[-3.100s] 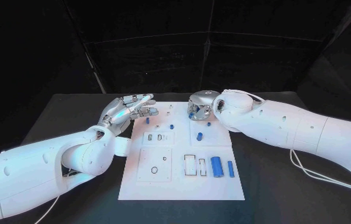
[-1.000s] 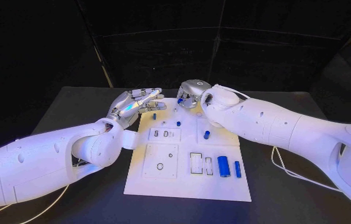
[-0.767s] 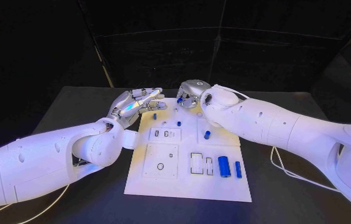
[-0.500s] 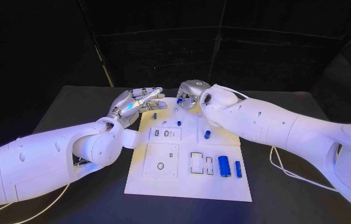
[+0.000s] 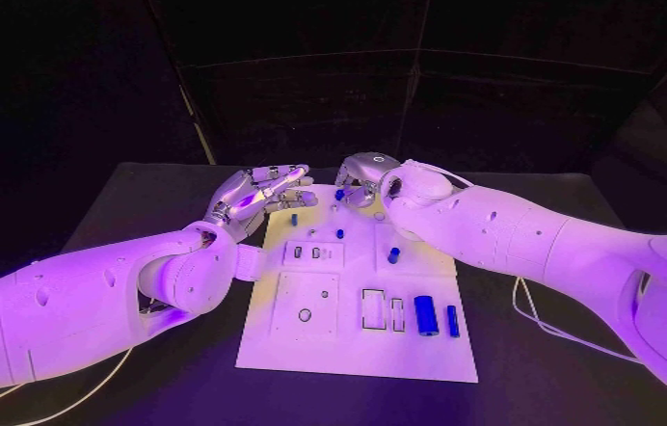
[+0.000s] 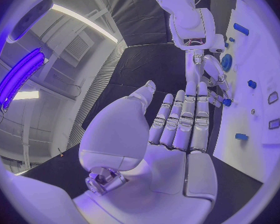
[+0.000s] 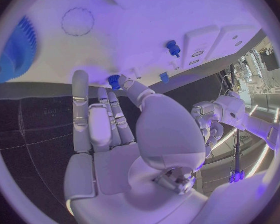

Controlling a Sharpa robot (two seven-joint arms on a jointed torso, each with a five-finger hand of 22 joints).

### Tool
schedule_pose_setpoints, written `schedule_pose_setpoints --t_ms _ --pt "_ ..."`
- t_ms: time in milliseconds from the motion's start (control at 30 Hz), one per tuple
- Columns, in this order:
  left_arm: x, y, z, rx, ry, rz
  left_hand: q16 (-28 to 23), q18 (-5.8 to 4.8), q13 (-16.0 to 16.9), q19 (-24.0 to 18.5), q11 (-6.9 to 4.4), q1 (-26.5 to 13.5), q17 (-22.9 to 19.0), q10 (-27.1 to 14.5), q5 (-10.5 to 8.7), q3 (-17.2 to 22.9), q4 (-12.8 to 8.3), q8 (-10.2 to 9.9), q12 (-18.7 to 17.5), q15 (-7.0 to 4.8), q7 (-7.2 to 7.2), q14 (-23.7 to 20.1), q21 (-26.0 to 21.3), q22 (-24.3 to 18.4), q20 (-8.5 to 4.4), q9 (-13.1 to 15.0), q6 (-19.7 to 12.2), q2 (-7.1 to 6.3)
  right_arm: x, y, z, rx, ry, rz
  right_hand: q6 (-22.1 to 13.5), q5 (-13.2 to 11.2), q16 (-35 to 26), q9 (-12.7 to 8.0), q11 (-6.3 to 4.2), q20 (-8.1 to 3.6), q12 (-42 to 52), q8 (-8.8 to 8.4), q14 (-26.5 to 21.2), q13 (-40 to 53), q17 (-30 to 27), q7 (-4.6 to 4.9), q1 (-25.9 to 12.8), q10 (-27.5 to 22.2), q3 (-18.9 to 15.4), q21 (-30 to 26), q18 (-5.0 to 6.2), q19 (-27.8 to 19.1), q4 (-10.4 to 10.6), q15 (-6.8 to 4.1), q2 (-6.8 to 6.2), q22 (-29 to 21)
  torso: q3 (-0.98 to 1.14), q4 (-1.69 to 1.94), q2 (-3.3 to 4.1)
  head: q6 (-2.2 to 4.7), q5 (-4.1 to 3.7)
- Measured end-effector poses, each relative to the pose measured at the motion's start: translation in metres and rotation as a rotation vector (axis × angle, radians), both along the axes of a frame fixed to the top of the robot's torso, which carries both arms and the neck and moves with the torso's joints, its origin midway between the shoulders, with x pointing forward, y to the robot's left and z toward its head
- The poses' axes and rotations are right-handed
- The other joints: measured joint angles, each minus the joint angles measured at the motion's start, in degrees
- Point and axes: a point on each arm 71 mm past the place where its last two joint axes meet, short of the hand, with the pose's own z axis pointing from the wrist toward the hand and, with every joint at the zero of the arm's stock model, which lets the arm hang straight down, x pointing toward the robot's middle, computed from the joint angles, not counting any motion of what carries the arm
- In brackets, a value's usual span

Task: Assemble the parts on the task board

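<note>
The white task board [image 5: 279, 334] lies in the middle of the black table. My right hand [image 5: 364, 177] is down at the board's far edge, part open; a small blue part [image 7: 115, 79] stands on the board at its fingertips. My left hand [image 5: 264, 191] is held above the board's far left corner, fingers [image 6: 185, 119] stretched out straight with nothing in them. Short blue pegs [image 5: 293, 220] [image 5: 339, 234] [image 5: 393, 253] sit on the board's far half.
A thick blue cylinder [image 5: 425, 315] and a thin blue rod [image 5: 452, 321] lie at the board's near right beside rectangular slots [image 5: 371, 309]. A blue gear [image 7: 15, 50] rests near the right hand. Both white forearms flank the board.
The camera has shifted since the earliest frame. The right hand has moved slightly toward the board's far edge. Over the last second both hands stay nearly still.
</note>
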Motion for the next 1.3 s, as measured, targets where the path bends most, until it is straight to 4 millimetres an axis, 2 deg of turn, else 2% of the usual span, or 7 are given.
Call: schedule_pose_setpoints --t_ms 133,333,433,600,700,900,1300 --pt "0.000 0.000 0.000 0.000 0.000 0.001 0.00 0.00 0.00 0.00 0.00 0.00 0.05 0.00 0.00 0.00 0.00 -0.22 -0.22 0.00 0.00 0.00 0.00 -0.07 0.00 0.00 0.00 0.00 -0.001 -0.002 0.001 0.010 -0.013 -0.001 -2.35 -0.51 -1.57 0.07 0.18 0.53 0.63 0.00 -0.67 0.09 -3.19 0.17 0.47 -2.73 -2.93 -0.65 0.00 -0.63 0.58 0.55 -0.73 -0.48 0.03 -0.02 0.01 0.12 0.00" --pt "0.000 0.003 0.000 0.003 0.000 0.007 0.00 -0.01 0.00 0.00 0.00 0.00 0.05 0.00 0.00 0.00 0.00 -0.22 -0.22 0.00 0.00 0.00 0.00 -0.07 0.00 0.00 0.00 0.00 -0.005 -0.025 0.009 0.052 -0.044 -0.027 -1.34 3.24 -1.57 0.42 0.17 0.54 3.12 0.28 -0.83 0.47 -3.64 0.26 0.86 -2.69 -6.12 -0.65 0.00 -0.64 1.76 0.39 -1.11 -0.63 0.10 -0.13 -0.02 0.38 0.08" --pt "0.000 0.006 0.000 0.004 0.000 0.012 0.00 -0.01 0.00 0.00 0.00 0.00 0.05 0.00 0.00 0.00 0.00 -0.22 -0.22 0.00 0.00 0.00 0.00 -0.07 0.00 0.01 0.00 0.00 -0.005 -0.047 0.020 0.092 -0.062 -0.064 0.07 4.67 -0.33 0.61 -0.39 0.50 5.94 0.83 -0.38 1.26 -1.65 -0.13 1.43 1.65 -6.54 -0.63 0.00 -0.60 2.17 -0.06 -0.54 -0.63 0.11 -0.31 -0.11 0.65 0.03" --pt "-0.001 0.009 0.000 0.006 0.001 0.017 0.00 -0.02 0.00 0.00 0.00 0.00 0.04 0.00 0.00 0.00 0.00 -0.22 -0.22 0.00 0.00 0.00 0.00 -0.07 0.00 0.01 0.00 0.00 -0.009 -0.086 0.035 0.159 -0.054 -0.132 1.63 4.83 3.33 0.61 -3.04 -1.34 13.39 1.05 -0.05 4.93 5.86 -1.40 1.75 13.94 -7.63 0.75 0.00 1.24 2.91 -2.03 -0.22 -0.29 0.16 -0.79 -0.31 1.12 -0.47" --pt "-0.001 0.011 0.000 0.006 0.001 0.020 0.00 -0.02 0.00 0.00 0.00 0.00 0.04 0.00 0.00 0.00 0.00 -0.22 -0.22 0.00 0.00 0.00 0.00 -0.07 0.00 0.01 0.00 0.00 -0.012 -0.107 0.038 0.188 -0.025 -0.178 1.48 5.06 5.35 0.61 -4.17 -2.56 18.18 1.05 0.03 8.84 10.07 -2.16 1.04 17.48 -9.66 2.28 0.00 2.74 3.57 -2.73 -1.63 1.54 0.21 -1.07 -0.41 1.30 -0.93" --pt "-0.001 0.012 0.001 0.007 0.000 0.021 0.00 -0.02 0.00 0.00 0.00 0.00 0.04 0.00 0.00 0.00 0.00 -0.22 -0.22 0.00 0.00 0.00 0.00 -0.06 0.00 0.01 0.00 0.00 -0.014 -0.133 0.036 0.225 0.056 -0.259 0.11 5.98 9.41 0.53 -3.93 -2.74 49.67 1.83 0.01 43.10 15.65 -2.06 2.23 15.71 -16.26 7.17 -0.56 6.34 7.96 -3.11 -1.97 8.65 0.29 -1.47 -0.52 1.35 -1.47" --pt "0.001 0.013 0.000 0.009 0.000 0.025 -0.26 -0.02 0.00 0.03 0.00 -0.23 0.03 0.00 0.00 0.17 -0.16 -0.22 -0.22 0.21 0.00 0.21 -0.02 -0.12 -0.03 0.00 0.00 0.23 -0.012 -0.121 0.026 0.240 0.147 -0.276 -1.48 5.98 11.07 0.53 -2.95 -2.21 70.74 3.20 0.01 67.51 15.65 -1.40 3.73 21.09 -20.84 9.12 -0.51 6.87 12.53 -2.26 -0.95 11.09 0.45 -1.64 -0.52 0.91 -2.07"
